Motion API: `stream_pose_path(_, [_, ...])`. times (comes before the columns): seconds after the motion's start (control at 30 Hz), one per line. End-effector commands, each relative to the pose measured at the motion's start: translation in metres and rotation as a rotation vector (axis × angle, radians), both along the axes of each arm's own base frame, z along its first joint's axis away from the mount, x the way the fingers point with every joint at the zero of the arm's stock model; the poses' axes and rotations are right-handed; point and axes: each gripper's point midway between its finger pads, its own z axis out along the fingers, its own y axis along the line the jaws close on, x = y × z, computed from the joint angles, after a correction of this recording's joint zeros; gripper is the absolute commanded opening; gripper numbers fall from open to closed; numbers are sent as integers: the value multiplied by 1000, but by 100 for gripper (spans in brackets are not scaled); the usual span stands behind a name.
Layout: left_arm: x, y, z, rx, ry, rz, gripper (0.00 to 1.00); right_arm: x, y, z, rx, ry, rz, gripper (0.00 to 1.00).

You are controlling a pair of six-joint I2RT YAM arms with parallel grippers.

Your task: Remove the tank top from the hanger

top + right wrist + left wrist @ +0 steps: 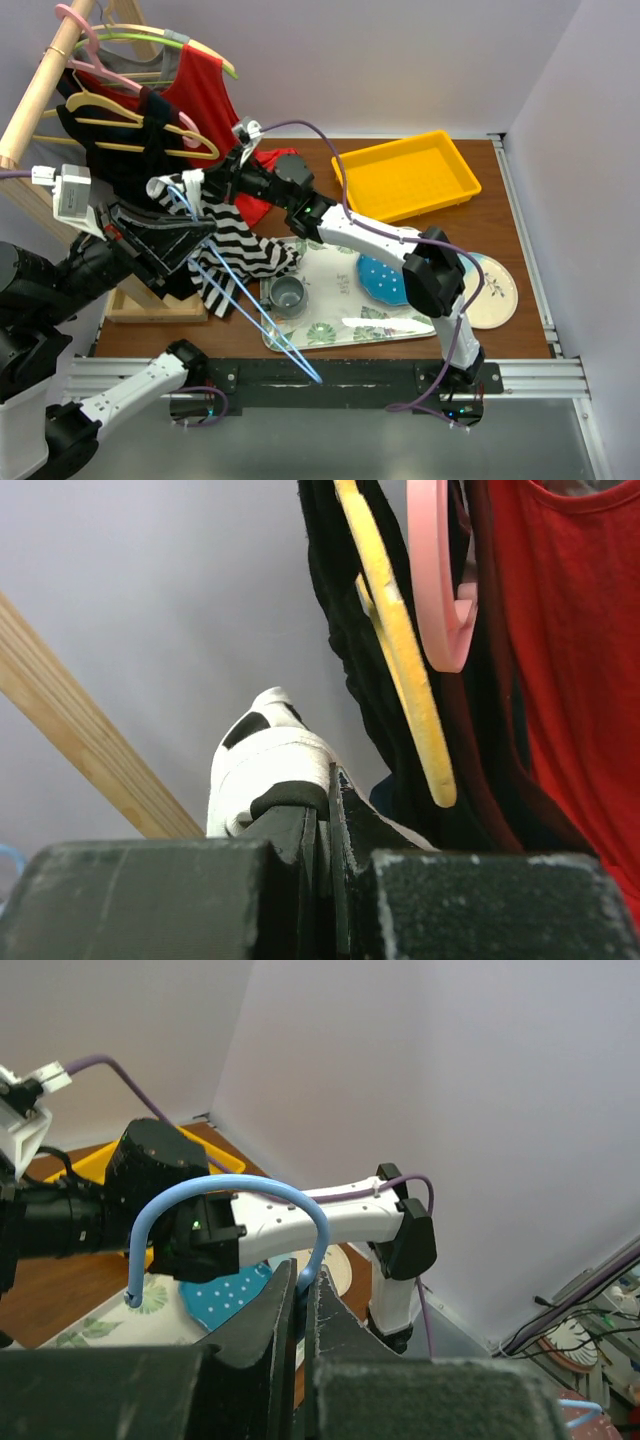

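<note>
Soft striped cloth tank top (250, 252); smooth, glossy blue plastic hanger (250, 1188); matt bare wooden rail (37, 95); shiny yellow plastic tray (405, 178)

Top camera overlooks the table (525, 240) from behind; left wrist camera faces the right arm (330, 1215); right wrist camera looks up, close, at the yellow hanger (400, 650), also seen overhead.

Striped tank top (243, 248) hangs bunched from right gripper, off tilted blue hanger (245, 1186).

Yellow bin (405, 172) back R, grey cup (287, 295) on floral tray (345, 325), blue plate (380, 280) & pale plate (497, 292) nr it, red top (205, 95) hung on wooden rack (40, 90).
</note>
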Motion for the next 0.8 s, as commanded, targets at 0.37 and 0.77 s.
stream_pose_path(0.37, [13, 23, -52, 238, 29, 129, 0, -1, -89, 150, 21, -113, -230, 0])
stream_pose_path(0.77, [52, 40, -67, 279, 48, 330, 0, 44, -263, 217, -57, -123, -813, 0])
